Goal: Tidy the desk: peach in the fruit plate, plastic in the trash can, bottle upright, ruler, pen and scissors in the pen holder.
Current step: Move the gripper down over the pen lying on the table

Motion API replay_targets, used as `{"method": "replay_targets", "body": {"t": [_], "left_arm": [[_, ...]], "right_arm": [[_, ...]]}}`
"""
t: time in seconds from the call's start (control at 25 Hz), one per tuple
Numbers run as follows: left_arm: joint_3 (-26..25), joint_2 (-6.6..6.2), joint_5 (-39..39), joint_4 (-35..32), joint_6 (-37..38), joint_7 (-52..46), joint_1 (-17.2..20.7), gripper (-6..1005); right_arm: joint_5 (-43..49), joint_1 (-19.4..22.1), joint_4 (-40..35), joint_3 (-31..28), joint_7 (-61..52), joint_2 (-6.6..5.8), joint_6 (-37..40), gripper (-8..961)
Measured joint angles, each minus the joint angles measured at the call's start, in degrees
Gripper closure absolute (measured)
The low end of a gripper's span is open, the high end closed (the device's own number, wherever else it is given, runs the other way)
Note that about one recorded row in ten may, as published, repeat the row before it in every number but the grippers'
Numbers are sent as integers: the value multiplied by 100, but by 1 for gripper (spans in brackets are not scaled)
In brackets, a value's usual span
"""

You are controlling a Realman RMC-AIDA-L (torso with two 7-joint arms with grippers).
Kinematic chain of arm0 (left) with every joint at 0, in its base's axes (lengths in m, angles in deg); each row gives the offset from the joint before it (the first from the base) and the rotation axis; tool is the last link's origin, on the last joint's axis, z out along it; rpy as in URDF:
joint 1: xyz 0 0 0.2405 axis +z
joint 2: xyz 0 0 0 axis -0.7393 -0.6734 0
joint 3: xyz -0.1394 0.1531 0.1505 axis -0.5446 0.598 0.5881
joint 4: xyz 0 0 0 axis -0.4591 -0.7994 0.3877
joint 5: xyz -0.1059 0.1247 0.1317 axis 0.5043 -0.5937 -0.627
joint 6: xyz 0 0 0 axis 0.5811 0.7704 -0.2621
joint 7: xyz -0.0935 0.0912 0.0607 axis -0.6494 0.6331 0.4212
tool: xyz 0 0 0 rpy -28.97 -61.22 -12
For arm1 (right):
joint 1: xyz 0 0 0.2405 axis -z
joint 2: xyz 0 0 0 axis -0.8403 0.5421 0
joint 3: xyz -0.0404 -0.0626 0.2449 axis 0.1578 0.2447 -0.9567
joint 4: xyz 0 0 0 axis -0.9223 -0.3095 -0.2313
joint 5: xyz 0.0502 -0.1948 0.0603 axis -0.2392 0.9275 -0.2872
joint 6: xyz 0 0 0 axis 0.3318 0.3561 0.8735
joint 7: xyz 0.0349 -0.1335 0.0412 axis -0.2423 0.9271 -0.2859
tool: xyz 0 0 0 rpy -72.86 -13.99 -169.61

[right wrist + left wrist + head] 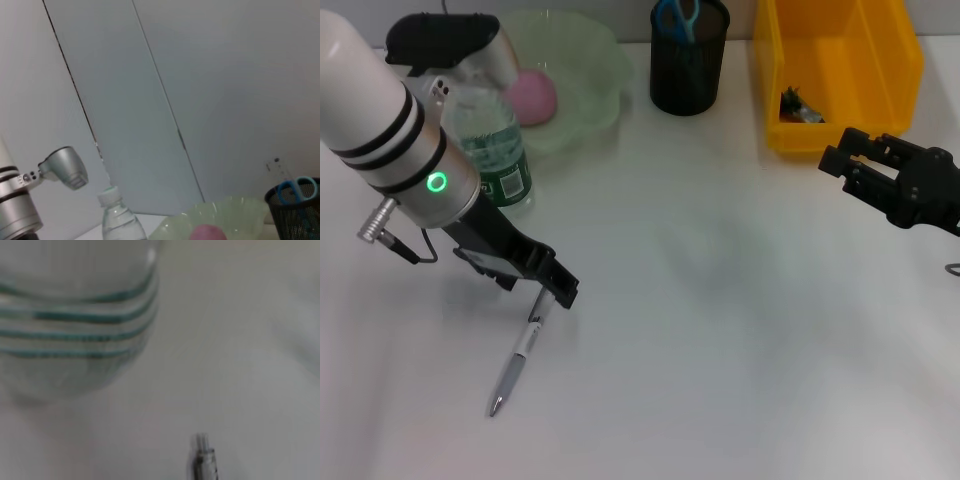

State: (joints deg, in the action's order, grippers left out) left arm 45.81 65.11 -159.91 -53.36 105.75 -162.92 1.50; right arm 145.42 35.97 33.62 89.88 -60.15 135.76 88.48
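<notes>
Much of the tidying looks finished: the pink peach (pixel 531 95) sits in the pale green, wavy-edged translucent fruit plate (pixel 595 60) at the upper left of the head view, the clear ribbed bottle (pixel 495 150) with its green label stands upright just beside it, and blue-handled scissors (pixel 676 18) poke out of the black mesh pen holder (pixel 688 70) at top centre. A small crumpled scrap, likely the plastic (pixel 798 106), lies in the bright yellow bin-shaped trash can (pixel 840 70) at upper right. Whether the ruler is already in the holder I cannot tell. What remains, by my reading, is the slim silver pen (pixel 516 365), lying on the smooth white table (pixel 740 330) at lower left. The left hand (pixel 552 287) is down at the pen's upper end, its fingers wide open, not gripping it. The right hand (pixel 835 162) hangs at the right edge, fingers modestly apart and holding nothing.
</notes>
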Motion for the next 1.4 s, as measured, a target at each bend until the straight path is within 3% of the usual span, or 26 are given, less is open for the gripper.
{"method": "replay_targets", "body": {"t": [1.4], "left_arm": [[122, -18, -44, 699, -411, 100, -261, 177]], "right_arm": [[-37, -156, 131, 0, -9, 17, -152, 480]]}}
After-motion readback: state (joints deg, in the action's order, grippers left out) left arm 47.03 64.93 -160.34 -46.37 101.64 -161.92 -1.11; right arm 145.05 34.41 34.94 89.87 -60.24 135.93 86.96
